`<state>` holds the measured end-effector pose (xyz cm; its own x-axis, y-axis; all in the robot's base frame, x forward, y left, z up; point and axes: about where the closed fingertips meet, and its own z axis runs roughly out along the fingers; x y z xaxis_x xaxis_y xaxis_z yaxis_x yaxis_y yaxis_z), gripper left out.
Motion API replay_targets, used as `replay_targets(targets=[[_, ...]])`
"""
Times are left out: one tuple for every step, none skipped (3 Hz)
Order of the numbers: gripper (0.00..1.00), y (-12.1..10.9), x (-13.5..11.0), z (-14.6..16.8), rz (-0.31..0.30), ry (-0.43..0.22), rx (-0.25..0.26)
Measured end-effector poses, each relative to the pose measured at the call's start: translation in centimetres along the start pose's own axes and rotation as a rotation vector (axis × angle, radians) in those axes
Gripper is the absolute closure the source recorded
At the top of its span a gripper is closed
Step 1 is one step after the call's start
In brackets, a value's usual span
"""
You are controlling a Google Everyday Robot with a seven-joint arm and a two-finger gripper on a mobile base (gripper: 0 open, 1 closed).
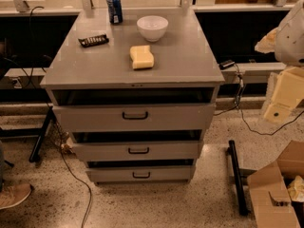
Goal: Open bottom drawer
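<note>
**Robot claw off to the right of a three-drawer cabinet, bottom drawer low at centre**

A grey metal cabinet stands on a speckled floor, seen from the front and slightly above. It has three drawer fronts stacked one under another, each narrower than the one above.

The narrow grey metal bottom drawer sits lowest, just above the floor. A small black loop handle is at its centre. A dark gap shows along its top edge.

The cream-coloured robot claw hangs at the right edge of the view, beyond the cabinet's right side and about level with the top drawer. The bottom drawer lies well apart from it, down and to its left. The claw touches neither the cabinet nor any drawer. Whether it is open or closed cannot be told, and no object shows in its hold.

On the grey worktop are a blue drink can, a white round bowl, a yellow sponge block and a dark flat snack packet. A brown cardboard box lies open on the floor at lower right.
</note>
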<state>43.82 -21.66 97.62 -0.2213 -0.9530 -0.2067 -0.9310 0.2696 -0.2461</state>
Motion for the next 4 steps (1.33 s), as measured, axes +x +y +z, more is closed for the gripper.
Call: replay_targets(targets=[[0.00,0.0,0.0,0.0,-0.001,0.000,0.001],[0.00,2.0,0.3,4.0,-0.032,-0.027,-0.067],[0.00,5.8,0.0,11.5,-0.091,-0.114,-0.161],[0.00,10.1,-1.1,19.7,-0.127,-0.186,-0.262]])
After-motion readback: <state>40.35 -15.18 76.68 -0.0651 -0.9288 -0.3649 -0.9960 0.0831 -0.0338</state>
